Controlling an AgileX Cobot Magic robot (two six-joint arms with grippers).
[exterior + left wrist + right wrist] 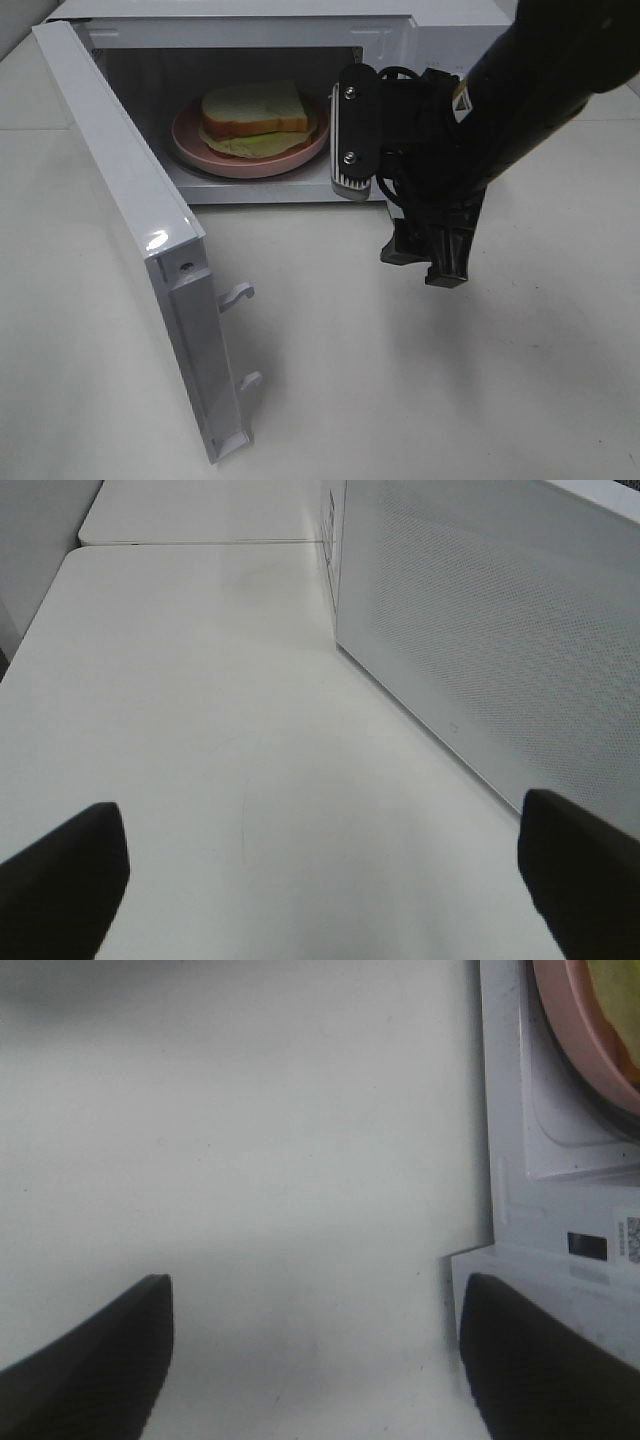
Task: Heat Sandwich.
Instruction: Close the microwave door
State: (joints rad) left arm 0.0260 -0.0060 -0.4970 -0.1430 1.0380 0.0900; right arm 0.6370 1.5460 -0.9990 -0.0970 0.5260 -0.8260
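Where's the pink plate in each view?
Exterior high: the plate sits inside the open microwave, upper middle of the picture, with the sandwich on it.
Left wrist: not in it; only the microwave's perforated outer wall and the table show.
Right wrist: only an arc of its rim shows, inside the microwave opening.
Shared landmark: the microwave.

Upper centre: sandwich (255,115) on plate (250,168) inside the microwave (440,30), which stands on the tabletop (400,380). Door (130,200) stands open toward lower left. Right pincer (428,262) at centre right, before the microwave.
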